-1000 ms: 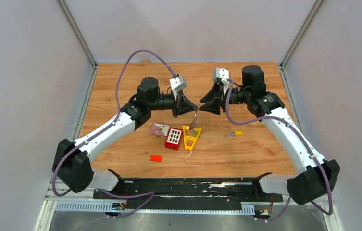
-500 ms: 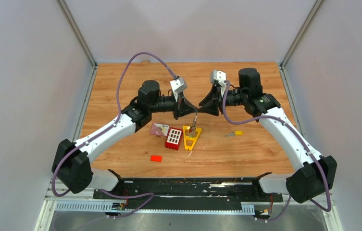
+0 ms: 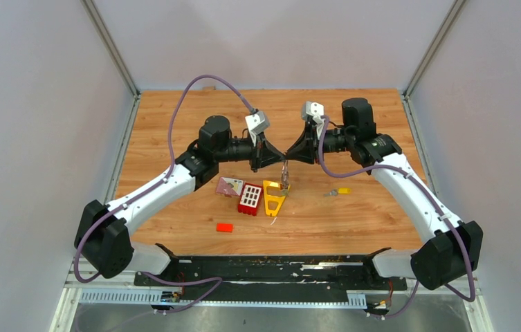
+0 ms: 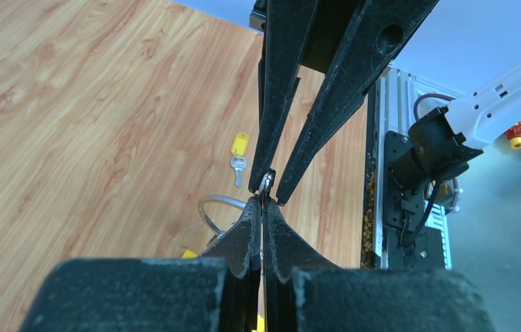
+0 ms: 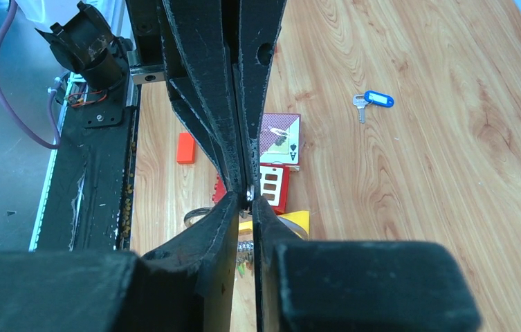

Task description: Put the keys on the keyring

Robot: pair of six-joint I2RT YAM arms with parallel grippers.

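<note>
Keyring (image 4: pixel 219 198) of thin silver wire hangs pinched in the closed left gripper (image 4: pixel 262 202), over the yellow triangular plastic frame (image 3: pixel 273 199). The right gripper (image 4: pixel 273 190) sits nearly closed around its top, grip unclear. A yellow-headed silver key (image 4: pixel 239 151) lies on the wooden table (image 3: pixel 174 117).

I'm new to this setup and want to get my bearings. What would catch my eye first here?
The left gripper and right gripper meet tip to tip above the middle of the table, the left shut on the thin silver keyring. Just beneath them lie a yellow triangular frame, a red block with holes and a playing card. A yellow-headed key lies alone to the right.
</note>
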